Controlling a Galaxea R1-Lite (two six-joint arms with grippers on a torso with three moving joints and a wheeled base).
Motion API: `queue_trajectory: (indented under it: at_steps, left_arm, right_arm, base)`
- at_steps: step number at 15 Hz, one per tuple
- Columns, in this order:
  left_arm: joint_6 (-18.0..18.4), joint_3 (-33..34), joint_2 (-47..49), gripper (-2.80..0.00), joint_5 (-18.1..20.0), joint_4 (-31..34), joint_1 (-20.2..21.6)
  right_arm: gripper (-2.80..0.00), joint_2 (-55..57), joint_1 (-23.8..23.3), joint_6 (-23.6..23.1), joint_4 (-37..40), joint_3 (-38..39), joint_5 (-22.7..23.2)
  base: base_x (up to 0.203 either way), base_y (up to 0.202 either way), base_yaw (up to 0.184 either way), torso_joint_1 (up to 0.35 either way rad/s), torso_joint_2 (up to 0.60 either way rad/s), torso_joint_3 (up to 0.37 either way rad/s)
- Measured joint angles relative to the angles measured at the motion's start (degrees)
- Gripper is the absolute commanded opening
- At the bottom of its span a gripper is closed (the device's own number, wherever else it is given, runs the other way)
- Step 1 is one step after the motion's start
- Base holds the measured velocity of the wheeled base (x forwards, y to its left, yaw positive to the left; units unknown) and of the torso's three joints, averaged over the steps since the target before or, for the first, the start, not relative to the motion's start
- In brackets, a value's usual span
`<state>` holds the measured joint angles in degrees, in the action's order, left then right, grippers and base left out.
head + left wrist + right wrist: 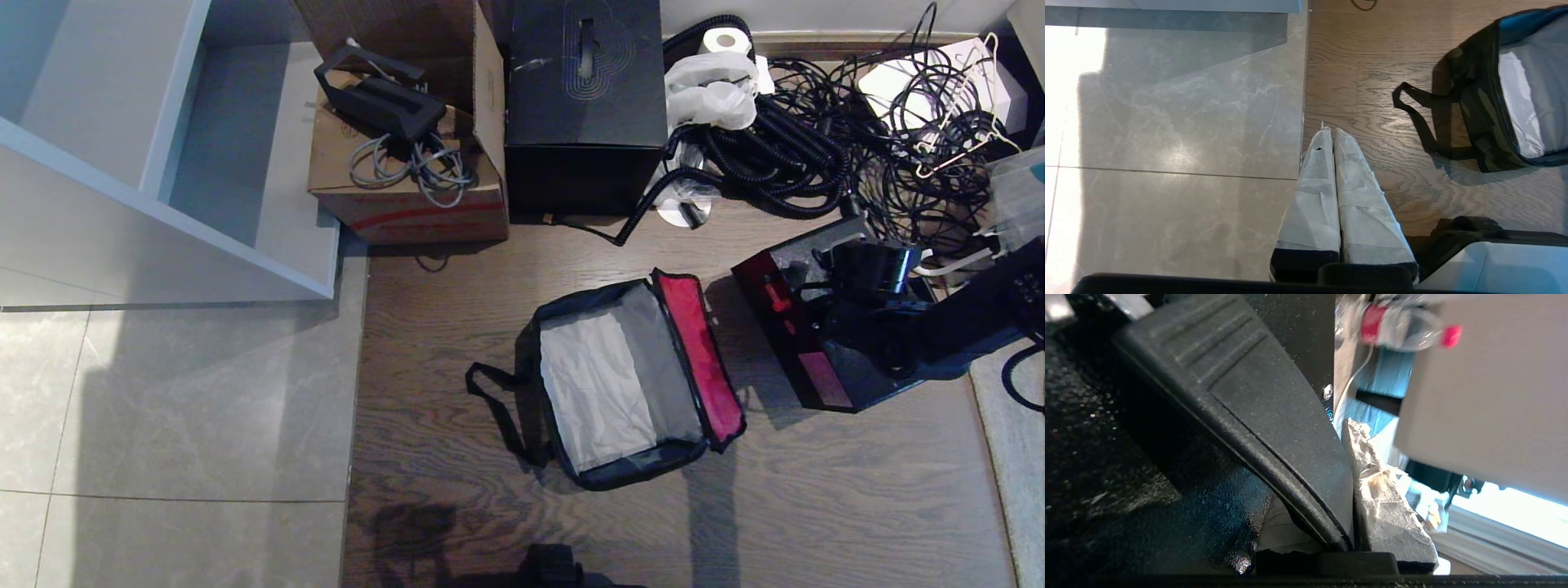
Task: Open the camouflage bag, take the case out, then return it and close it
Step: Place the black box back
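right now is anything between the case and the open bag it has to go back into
Nothing visible. The case, its handle clamped in the right gripper, sits just right of the camouflage bag, only bare wood floor between; the bag's mouth is open, its lining bare.

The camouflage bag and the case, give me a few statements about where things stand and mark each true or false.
1. The camouflage bag lies open on the wood floor, its grey lining showing. True.
2. The case is inside the bag. False: it sits on the floor beside the bag, on its red-lid side.
3. The right tool is shut on the case's handle. True.
4. The left tool grips the bag's strap. False: it is shut on nothing, apart from the strap.
5. The bag's lid is zipped closed. False: the red-lined lid is folded back.
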<state>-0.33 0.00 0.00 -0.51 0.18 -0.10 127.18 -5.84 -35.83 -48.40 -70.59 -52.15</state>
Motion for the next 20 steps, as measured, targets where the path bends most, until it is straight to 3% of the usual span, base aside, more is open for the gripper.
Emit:
queue_trajectory:
  at_steps: [7,16,20]
  left_arm:
    - [0.0,-0.01,0.0,-2.8,0.01,-0.01,0.0]
    - [-0.46,-0.01,0.0,-2.8,0.0,0.06,0.0]
    - [-0.24,0.0,0.0,-2.8,0.0,0.09,0.0]
  right_arm:
    - [-2.8,-15.16,5.41,-0.3,-0.32,7.06,2.8]
    - [-2.8,-17.68,5.73,-0.36,-0.02,6.65,2.86]
    - [-2.8,-17.7,5.73,-0.22,-0.37,6.85,3.05]
  base:
    - [0.0,0.0,0.0,0.0,0.0,0.0]
    - [0.0,0.0,0.0,0.0,0.0,0.0]
    - [-0.174,0.0,0.001,0.004,0.0,0.002]
